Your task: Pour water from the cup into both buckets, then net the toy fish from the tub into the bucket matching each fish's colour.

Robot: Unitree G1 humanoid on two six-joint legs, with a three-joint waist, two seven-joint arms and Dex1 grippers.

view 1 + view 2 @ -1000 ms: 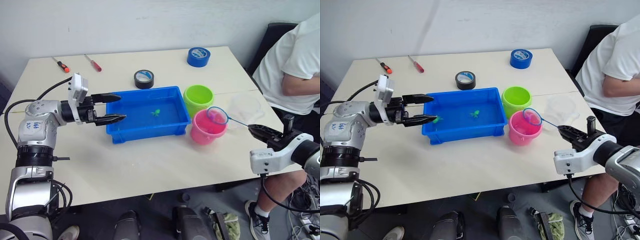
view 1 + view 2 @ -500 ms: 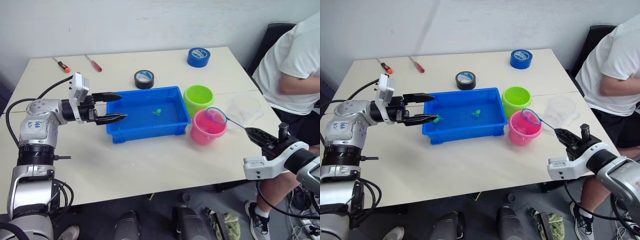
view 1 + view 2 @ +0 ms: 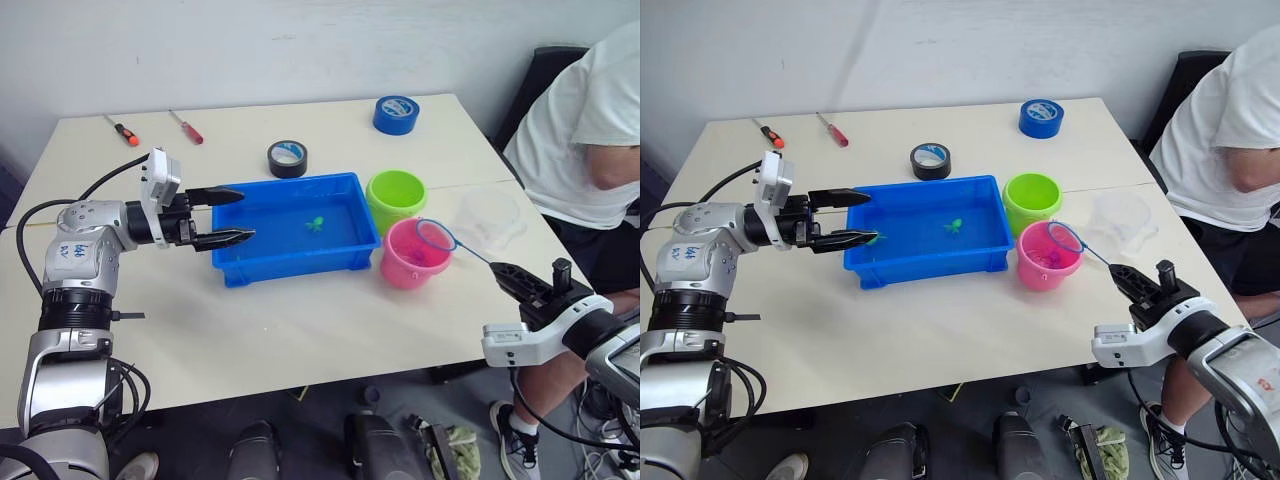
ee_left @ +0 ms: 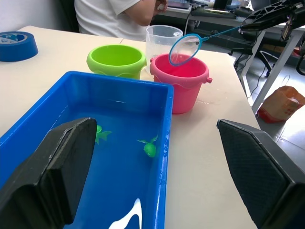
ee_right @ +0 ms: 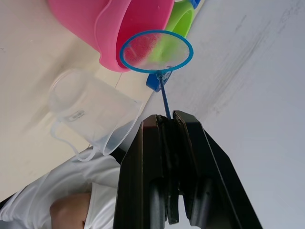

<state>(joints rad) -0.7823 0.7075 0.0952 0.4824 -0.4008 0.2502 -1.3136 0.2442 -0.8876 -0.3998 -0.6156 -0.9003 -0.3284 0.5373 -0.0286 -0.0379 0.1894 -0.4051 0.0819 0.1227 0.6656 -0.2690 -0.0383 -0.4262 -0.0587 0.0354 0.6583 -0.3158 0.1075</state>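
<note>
The blue tub [image 3: 290, 270] holds water and two green toy fish [image 4: 150, 148] [image 4: 98, 135]. To its right stand the lime green bucket [image 3: 396, 195] and the pink bucket [image 3: 410, 265]. The clear cup [image 3: 490, 215] stands right of the buckets. My right gripper [image 3: 497, 270] is shut on the net's thin handle near the table's right edge. The net's light-blue hoop [image 3: 436, 235] hangs over the pink bucket's right rim. My left gripper [image 3: 243, 215] is open at the tub's left end, with nothing between its fingers.
A black tape roll [image 3: 287, 158] lies behind the tub and a blue tape roll [image 3: 396, 113] at the back right. Two screwdrivers [image 3: 122, 129] [image 3: 187, 126] lie at the back left. A person in a white shirt [image 3: 585, 130] sits at the table's right side.
My right arm has dropped lower and drawn toward the table's near edge. The net's hoop has stayed over the pink bucket. The left gripper has not moved.
</note>
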